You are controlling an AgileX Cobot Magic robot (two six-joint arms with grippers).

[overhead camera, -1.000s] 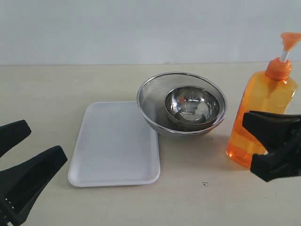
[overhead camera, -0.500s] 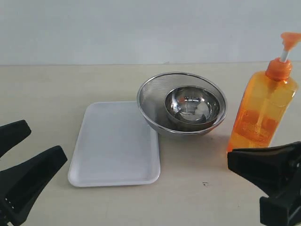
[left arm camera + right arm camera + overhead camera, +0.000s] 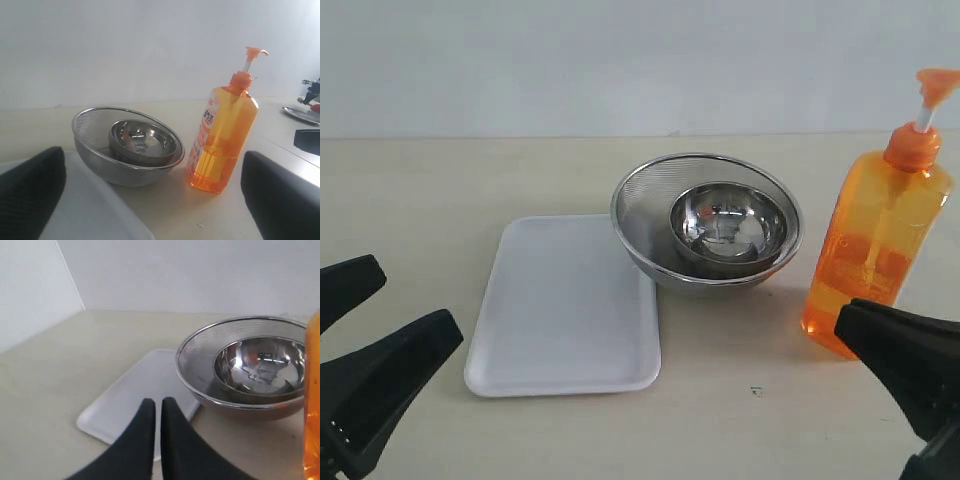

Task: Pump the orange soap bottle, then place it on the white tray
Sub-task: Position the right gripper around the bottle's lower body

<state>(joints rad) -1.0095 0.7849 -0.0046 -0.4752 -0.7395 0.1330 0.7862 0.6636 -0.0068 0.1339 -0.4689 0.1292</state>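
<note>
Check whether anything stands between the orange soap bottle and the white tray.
The mesh bowl, holding a smaller steel bowl, stands partly between the orange soap bottle and the white tray, beside its corner.

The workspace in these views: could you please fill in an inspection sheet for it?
Surface: beige table, a small dark speck near the front.
Job's things: tall clear orange plastic soap bottle upright on the table, off the tray; flat white rectangular tray bare.
Clutter: round steel mesh bowl between tray and bottle, with a smaller polished steel bowl inside it.
Grippers: left gripper open, holding nothing; right gripper shut, holding nothing.
Cables: nothing seen.
Surroundings: plain pale wall; a grey dish-like item beyond the bottle, unclear.
</note>
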